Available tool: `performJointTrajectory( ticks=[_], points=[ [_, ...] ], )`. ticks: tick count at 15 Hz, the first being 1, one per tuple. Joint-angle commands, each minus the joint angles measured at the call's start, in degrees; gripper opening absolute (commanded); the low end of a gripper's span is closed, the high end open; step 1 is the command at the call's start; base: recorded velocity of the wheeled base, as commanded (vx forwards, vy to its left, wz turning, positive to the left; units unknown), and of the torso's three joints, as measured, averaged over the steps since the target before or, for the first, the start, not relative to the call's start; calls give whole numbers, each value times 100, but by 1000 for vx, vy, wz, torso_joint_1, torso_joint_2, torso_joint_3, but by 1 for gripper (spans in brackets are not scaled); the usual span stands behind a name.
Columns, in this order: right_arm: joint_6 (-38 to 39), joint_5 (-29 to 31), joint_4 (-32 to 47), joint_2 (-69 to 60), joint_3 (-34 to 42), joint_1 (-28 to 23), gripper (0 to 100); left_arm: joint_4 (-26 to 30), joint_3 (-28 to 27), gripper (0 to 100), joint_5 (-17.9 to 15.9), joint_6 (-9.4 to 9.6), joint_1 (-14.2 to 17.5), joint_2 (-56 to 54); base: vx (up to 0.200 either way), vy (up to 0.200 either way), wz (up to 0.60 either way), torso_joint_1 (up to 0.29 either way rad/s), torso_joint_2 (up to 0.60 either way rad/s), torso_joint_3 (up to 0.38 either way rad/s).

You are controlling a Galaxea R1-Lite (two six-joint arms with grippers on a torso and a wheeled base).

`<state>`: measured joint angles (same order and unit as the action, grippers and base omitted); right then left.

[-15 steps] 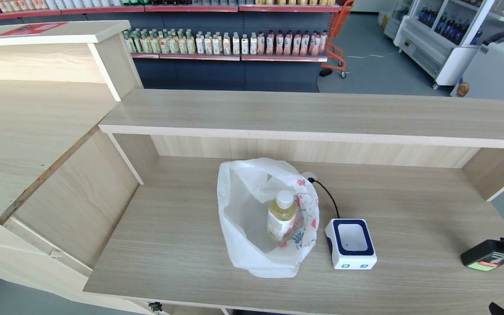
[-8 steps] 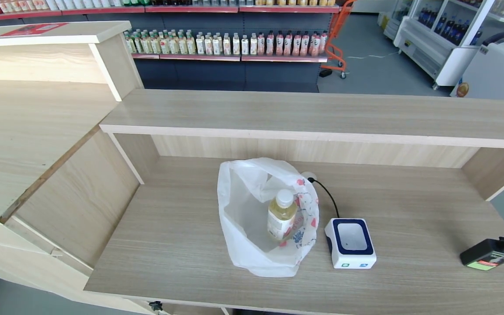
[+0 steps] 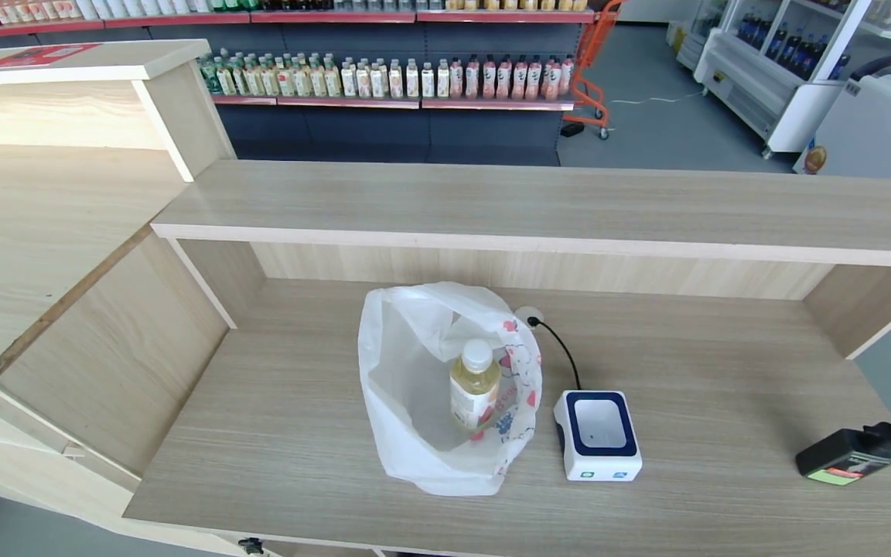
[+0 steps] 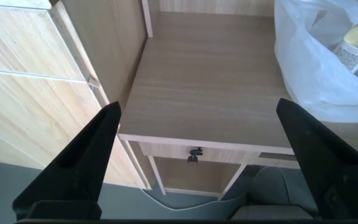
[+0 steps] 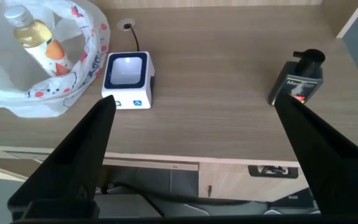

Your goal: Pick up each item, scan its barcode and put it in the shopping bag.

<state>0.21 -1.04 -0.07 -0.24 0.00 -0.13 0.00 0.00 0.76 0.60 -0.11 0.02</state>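
Head overlooks counter point(image 3: 724, 387); both wrist cameras share the shopping bag point(image 3: 397, 437).

counter point(image 3: 724, 387): light wood, raised ledge point(image 3: 538, 209) behind | shelf bottles point(image 3: 384, 77) | orange cart point(image 3: 592, 70) | fridges point(image 3: 759, 89) far right

- the bench point(image 3: 724, 402) carries a bag point(image 3: 407, 433) near its middle, with the bag's mouth open upward.
- a drink bottle point(image 3: 475, 384) stands upright inside the bag, toward the bag's right side.
- a scanner point(image 3: 599, 435) sits on the bench just right of the bag.
- a cable point(image 3: 561, 352) runs from the scanner's back to a hole point(image 3: 529, 316) in the bench, just behind the bag.
- a pump bottle point(image 3: 848, 455) stands upright well right of the scanner, near the bench's right end.
- a raised ledge point(image 3: 538, 203) runs along the back of the bench.
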Motion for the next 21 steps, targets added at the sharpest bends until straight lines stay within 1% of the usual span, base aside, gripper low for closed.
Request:
performJointTrajectory(
  ticks=[1,3,4,9,10,11,16,17,19,21],
  points=[
    [-3,-2,7,24,0,-4,100,0,0,100,4,19,2,-2,0,-200,0,2,-2,2],
    [-3,-2,7,24,0,-4,100,0,0,100,4,46,-7,-2,0,-200,0,0,2,-2],
    [-3,-2,7,24,0,-4,100,0,0,100,4,19,-7,-2,0,-200,0,7,2,7],
    [-3,-2,7,24,0,-4,100,0,0,100,4,-51,-7,-2,0,0,0,0,0,0],
    [-3,-2,7,24,0,-4,100,-9,0,100,4,-121,-7,-2,-200,0,0,-2,2,2],
    [-3,-2,7,24,0,-4,100,0,0,100,4,-139,-7,-2,-200,0,0,2,2,2],
    [-3,-2,7,24,0,-4,100,0,0,100,4,-130,-7,-2,-200,0,0,2,4,1],
    [-3,-2,7,24,0,-4,100,0,0,100,4,-112,-7,-2,0,0,0,0,0,0],
    [-3,-2,7,24,0,-4,100,0,0,100,-5,-16,-7,-2,0,0,0,0,0,0],
    [-3,-2,7,24,0,-4,100,0,0,100,-5,-16,-7,-2,0,-200,0,0,0,5]
  ],
)
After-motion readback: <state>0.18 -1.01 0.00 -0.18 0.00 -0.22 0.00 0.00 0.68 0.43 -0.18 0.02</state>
